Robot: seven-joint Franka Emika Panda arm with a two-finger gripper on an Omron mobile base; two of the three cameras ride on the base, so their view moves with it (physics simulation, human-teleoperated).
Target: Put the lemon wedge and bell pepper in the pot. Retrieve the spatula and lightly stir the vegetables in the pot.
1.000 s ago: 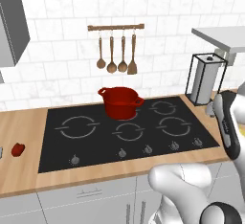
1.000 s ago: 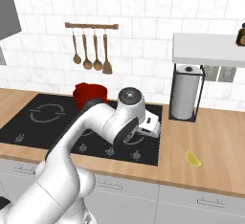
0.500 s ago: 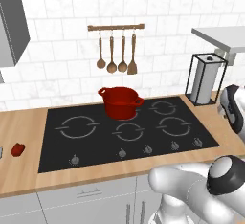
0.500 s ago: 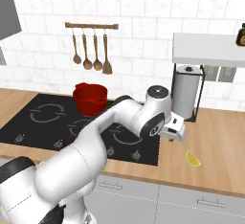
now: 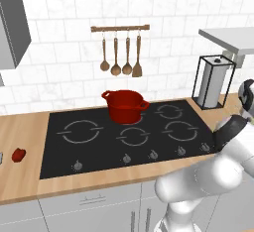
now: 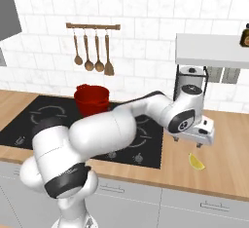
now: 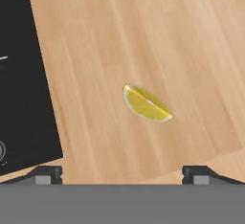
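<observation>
The gripper (image 7: 122, 175) hangs above the wooden counter (image 7: 158, 31) to the right of the cooktop (image 6: 58, 124), jaws spread wide and holding nothing. The lemon wedge (image 7: 145, 104) lies flat on the bare wood below it, a little ahead of the fingertips (image 7: 48, 174) and slightly off their midline.

Recommended approach: centre the hand over the wedge, turn the wrist so the jaws close across its narrow width, then descend straight until the tips nearly meet the wood.

The wedge is small and low; a shallow or offset grasp may squeeze it out sideways.

The pot (image 6: 91, 99) stands on a rear burner, well apart. The bell pepper (image 5: 18, 154) rests on the counter left of the cooktop.
</observation>
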